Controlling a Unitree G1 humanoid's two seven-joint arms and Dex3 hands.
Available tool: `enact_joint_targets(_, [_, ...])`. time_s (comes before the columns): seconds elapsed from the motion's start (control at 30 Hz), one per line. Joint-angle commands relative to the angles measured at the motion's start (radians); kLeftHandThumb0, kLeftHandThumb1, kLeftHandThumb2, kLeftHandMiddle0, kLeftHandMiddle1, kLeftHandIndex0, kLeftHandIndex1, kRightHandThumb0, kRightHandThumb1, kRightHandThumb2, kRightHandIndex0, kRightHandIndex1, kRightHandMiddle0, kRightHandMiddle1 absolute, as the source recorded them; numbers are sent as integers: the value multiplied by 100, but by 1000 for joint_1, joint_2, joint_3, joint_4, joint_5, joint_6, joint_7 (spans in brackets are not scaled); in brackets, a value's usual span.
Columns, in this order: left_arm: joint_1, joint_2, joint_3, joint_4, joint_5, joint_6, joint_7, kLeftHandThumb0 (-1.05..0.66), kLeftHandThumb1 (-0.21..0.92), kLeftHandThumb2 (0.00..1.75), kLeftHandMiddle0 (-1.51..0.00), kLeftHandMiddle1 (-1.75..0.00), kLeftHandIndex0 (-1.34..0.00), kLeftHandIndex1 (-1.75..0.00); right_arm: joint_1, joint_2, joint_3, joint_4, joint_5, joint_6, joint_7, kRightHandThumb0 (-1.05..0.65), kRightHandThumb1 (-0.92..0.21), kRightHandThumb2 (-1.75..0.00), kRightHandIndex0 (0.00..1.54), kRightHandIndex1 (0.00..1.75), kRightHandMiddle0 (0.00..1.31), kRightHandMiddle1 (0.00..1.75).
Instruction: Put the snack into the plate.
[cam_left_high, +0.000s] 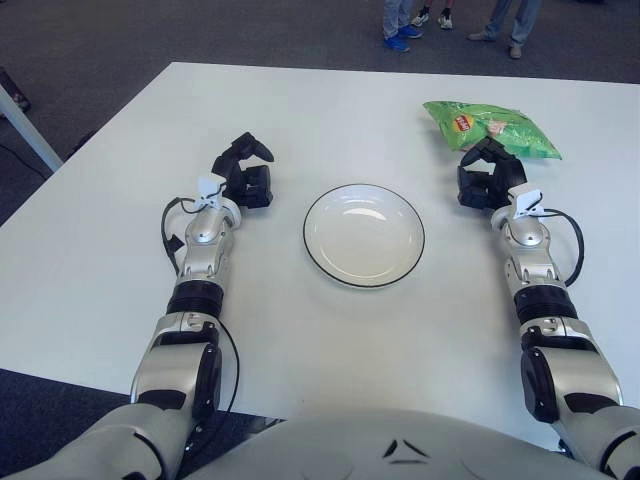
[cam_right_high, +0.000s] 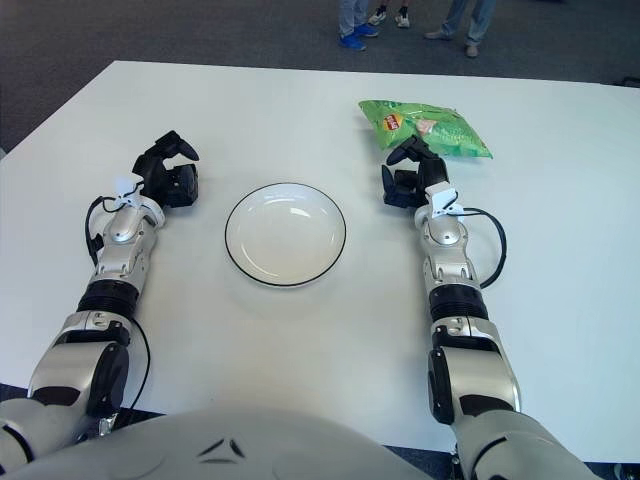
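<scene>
**Reaching for the bag before the lift**

Getting a good hold on the snack bag (cam_left_high: 490, 128) is the step in hand, as I judge it. The green bag lies flat on the white table (cam_left_high: 330, 110), at the far right side, well apart from the plate (cam_left_high: 363, 235), which is in the middle and has nothing in it. The right hand (cam_left_high: 490, 176) shows just at the near edge of the bag. Its fingers (cam_left_high: 487, 152) are curled loosely and reach over that edge, but they are not clamped on the bag; I cannot tell if the tips already touch it.

To do this step well, I think the hand should go a little more forward, so that the fingers come over the body of the bag and not only its thin edge. Such a bag is light, smooth and full of air, so a hold on the corner may slip, and a hard squeeze may crush what is inside. A gentle closing around the middle seems safer. After that, the bag must be lifted clear of the table before it moves left toward the plate.

The left hand (cam_left_high: 246, 174) shows to the left of the plate, fingers curled, holding nothing.
</scene>
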Motion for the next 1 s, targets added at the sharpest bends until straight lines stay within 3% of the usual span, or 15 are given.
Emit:
enact_joint_targets(0.0, [64,-15,-10,39,14,0,13,-47,33,130,-126,-175,-60,-175,48,9,12,32,-16,37,0,-45,-43,-119,130,175,53,175])
enact_joint_targets(0.67, [67,-22,-13,35,15,-3,19,-47,33,129,-125,-175,-59,-175,50,-1,12,61,-35,-33,-38,-45,-42,-119,130,175,53,175])
enact_joint_targets(0.97, [67,-24,-21,38,23,-11,31,-47,32,130,-126,-175,-60,-175,40,11,-14,75,-19,-42,-74,-45,-41,-120,117,175,54,175])
